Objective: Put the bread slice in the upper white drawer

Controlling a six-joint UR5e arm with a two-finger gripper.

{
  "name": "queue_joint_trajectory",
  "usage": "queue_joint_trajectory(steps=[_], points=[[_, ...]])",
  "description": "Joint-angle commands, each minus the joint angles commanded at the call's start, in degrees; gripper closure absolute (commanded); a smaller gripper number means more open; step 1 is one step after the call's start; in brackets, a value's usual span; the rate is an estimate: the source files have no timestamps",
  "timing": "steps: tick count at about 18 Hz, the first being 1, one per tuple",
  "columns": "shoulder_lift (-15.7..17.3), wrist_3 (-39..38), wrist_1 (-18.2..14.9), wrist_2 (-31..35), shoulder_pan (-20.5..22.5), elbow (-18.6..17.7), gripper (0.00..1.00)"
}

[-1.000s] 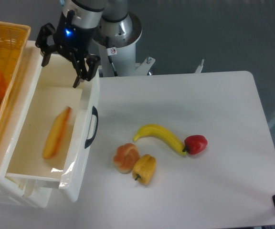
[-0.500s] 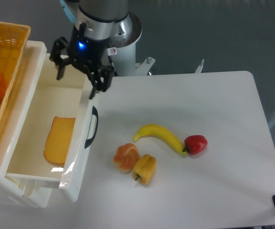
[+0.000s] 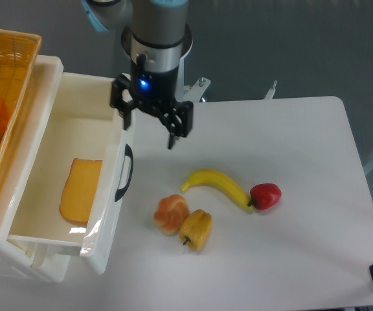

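The bread slice (image 3: 81, 190), yellow-orange with a darker crust edge, lies flat on the floor of the upper white drawer (image 3: 102, 223), which is pulled open and has a black curved handle (image 3: 125, 173) on its front. My gripper (image 3: 149, 133) is open and empty. It hangs above the table just right of the drawer's far right corner, clear of the bread.
An orange woven basket (image 3: 8, 78) with food sits at the far left above the drawer. On the table lie a banana (image 3: 217, 184), a red pepper (image 3: 265, 195), a tan bun (image 3: 171, 214) and a yellow bell pepper (image 3: 197, 229). The arm's base stands behind.
The bread slice fell from a tilted pose to lie flat in the drawer. My open gripper moved right, from over the drawer to over the table.
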Motion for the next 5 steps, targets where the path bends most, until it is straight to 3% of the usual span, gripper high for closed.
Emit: queue_joint_trajectory(steps=[5], points=[[-3.16,0.54,2.28,1.15,0.0,0.0,0.0]])
